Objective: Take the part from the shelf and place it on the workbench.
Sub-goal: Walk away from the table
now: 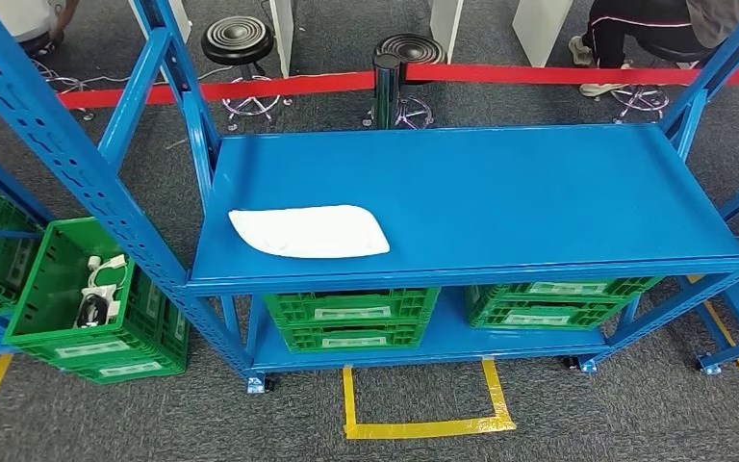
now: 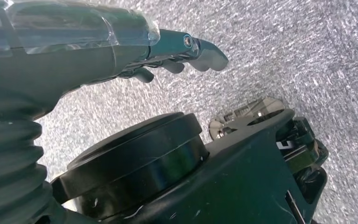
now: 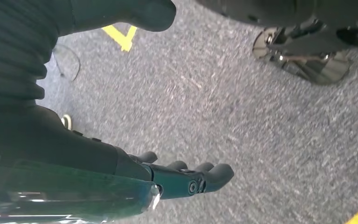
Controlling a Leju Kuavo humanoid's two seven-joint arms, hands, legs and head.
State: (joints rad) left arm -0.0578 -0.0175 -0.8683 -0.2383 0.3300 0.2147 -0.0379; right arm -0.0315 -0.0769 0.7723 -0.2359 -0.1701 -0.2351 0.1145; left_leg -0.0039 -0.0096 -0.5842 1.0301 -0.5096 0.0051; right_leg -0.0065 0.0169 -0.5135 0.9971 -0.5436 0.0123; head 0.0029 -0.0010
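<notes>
White part (image 1: 310, 232) lay flat on the top deck of the blue shelf (image 1: 539, 192), toward its front-left corner, nothing touching it. It was a flat white piece with rounded corners, wider than deep.

Lower deck of the same shelf carried two stacks of green crates: one (image 1: 351, 319) roughly under the part, the other (image 1: 553, 300) further right. Another stack of green crates stood on the floor to the left of the shelf, the top one holding white cables and a small dark item. Yellow tape outline (image 1: 423, 409) was on the grey carpet in front of the shelf. Red barrier belt (image 1: 250, 89) ran behind it, with stools (image 1: 238, 43) and a seated person (image 1: 635, 29) beyond.

Left hand (image 2: 177, 56) hung over carpet, fingers apart and mostly straight, grasping nothing. Right hand (image 3: 186, 177) was the same: fingers extended over carpet, released, nothing in it. Both were well apart from the part.
</notes>
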